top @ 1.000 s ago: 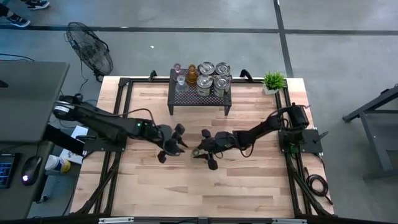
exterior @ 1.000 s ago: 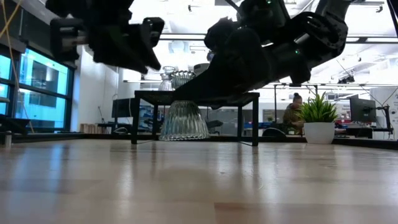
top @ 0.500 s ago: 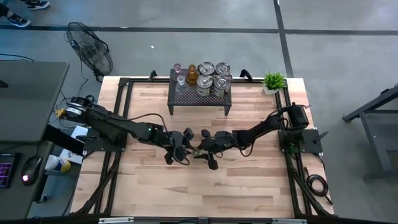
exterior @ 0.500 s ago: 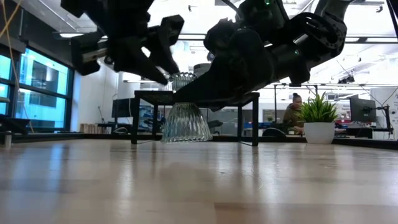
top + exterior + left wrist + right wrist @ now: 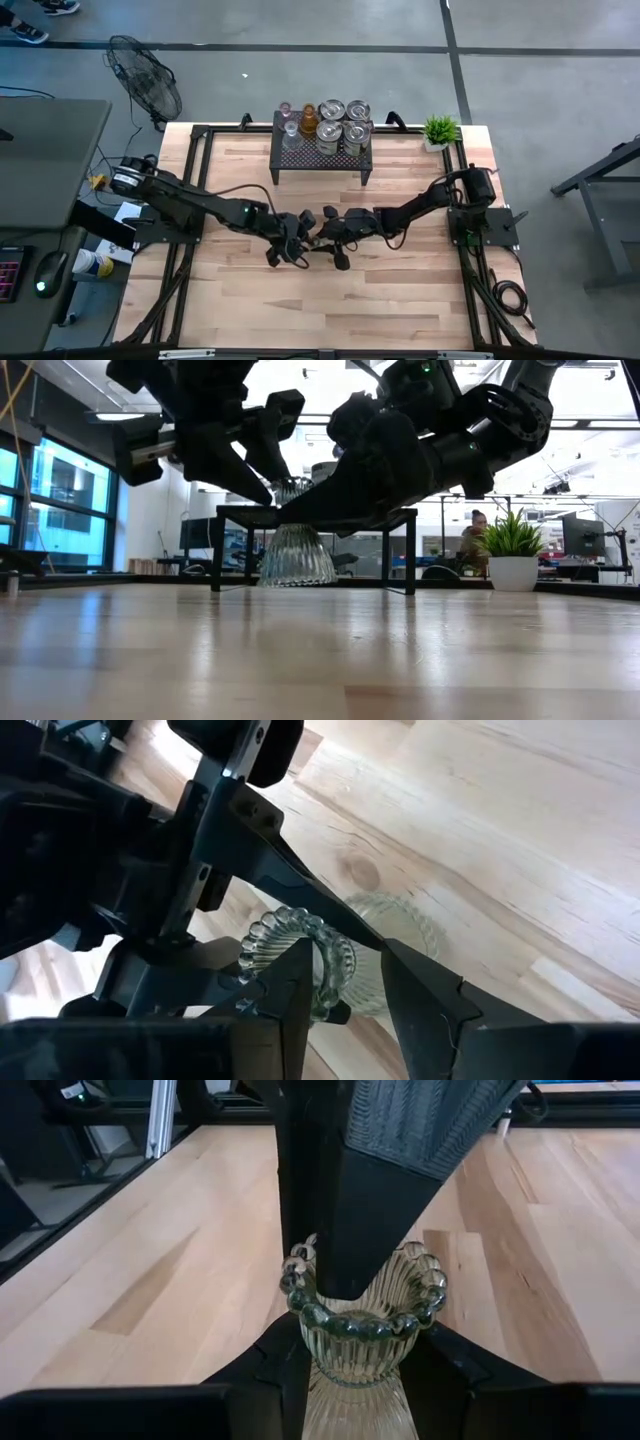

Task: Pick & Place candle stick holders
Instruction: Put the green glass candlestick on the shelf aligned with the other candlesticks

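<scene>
Your right gripper (image 5: 345,1365) is closed around the neck of a pale green ribbed glass candle holder (image 5: 362,1325) held above the wooden table (image 5: 400,280) near its middle, in front of the black rack (image 5: 322,155). Your left gripper (image 5: 345,990) has met it there, 1 finger (image 5: 385,1190) dipping into the beaded rim, jaws not clamped. The other 7 holders (image 5: 330,122) sit on the rack
</scene>
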Available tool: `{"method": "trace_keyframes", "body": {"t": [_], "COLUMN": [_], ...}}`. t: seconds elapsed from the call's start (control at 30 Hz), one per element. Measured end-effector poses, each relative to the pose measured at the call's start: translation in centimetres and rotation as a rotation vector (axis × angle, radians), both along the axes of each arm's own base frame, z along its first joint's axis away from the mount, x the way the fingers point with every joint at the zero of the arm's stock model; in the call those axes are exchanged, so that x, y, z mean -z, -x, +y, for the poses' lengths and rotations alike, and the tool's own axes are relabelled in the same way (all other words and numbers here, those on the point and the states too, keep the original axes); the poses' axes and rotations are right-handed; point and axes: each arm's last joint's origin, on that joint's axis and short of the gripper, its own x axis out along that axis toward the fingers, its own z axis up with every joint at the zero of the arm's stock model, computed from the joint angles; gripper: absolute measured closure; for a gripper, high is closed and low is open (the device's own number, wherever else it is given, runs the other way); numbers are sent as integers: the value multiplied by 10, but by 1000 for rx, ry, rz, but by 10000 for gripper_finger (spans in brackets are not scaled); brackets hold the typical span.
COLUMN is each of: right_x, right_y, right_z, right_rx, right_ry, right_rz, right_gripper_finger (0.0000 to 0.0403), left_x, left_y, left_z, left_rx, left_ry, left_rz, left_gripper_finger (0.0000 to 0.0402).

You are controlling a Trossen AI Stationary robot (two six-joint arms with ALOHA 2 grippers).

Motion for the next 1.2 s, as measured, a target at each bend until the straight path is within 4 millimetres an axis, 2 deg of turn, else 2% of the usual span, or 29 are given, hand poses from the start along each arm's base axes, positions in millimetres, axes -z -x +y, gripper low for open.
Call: {"method": "trace_keyframes", "body": {"t": [0.5,0.83,1.2], "right_x": [-7,-16,-26], "right_y": [-6,-22,-31], "right_z": [1,4,5], "right_rx": [-59,-89,-126], "right_ry": [2,55,63], "right_rz": [-30,90,124], "right_gripper_finger": [284,284,284], "left_x": [0,5,7], "left_y": [2,5,8], "left_z": [0,-1,-1], "left_rx": [-4,-31,-43], "left_ry": [29,71,47], "left_rz": [22,91,120], "left_gripper_finger": [286,287,287]}}
